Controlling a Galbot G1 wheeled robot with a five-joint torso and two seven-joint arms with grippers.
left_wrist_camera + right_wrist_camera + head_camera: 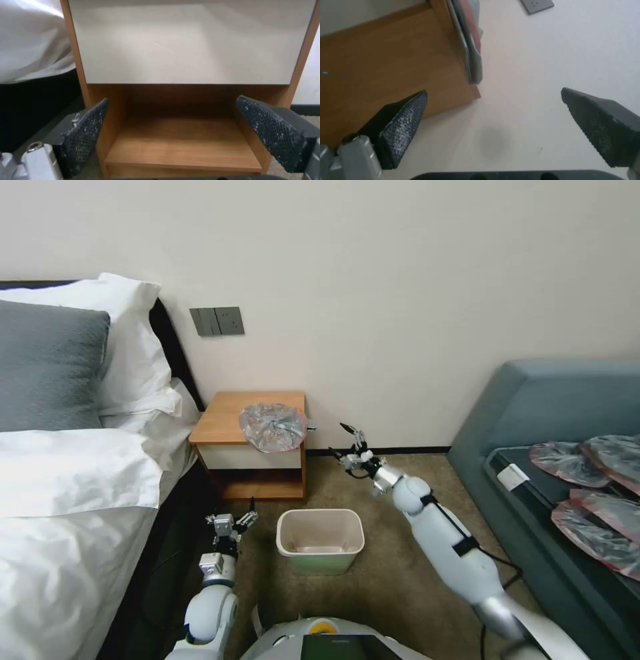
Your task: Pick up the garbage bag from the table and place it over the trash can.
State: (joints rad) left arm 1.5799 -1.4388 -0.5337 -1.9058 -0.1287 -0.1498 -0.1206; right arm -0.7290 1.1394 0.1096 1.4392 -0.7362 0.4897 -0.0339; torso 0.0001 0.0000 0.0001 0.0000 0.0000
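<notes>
The trash can point(321, 540) stands open on the carpet point(393, 580) nearest the robot. Just beside it hangs the left gripper point(233, 521), jaws apart, facing the counter point(220, 423). The right gripper point(351, 445), arm outstretched, jaws apart, hovers beside the counter's corner, where the garbage bag point(273, 427) lies crumpled, overhanging the edge.

Right arm point(437, 533) outstretched, left arm point(212, 607) low and seemingly parked, both sets of jaws spread.
</notes>
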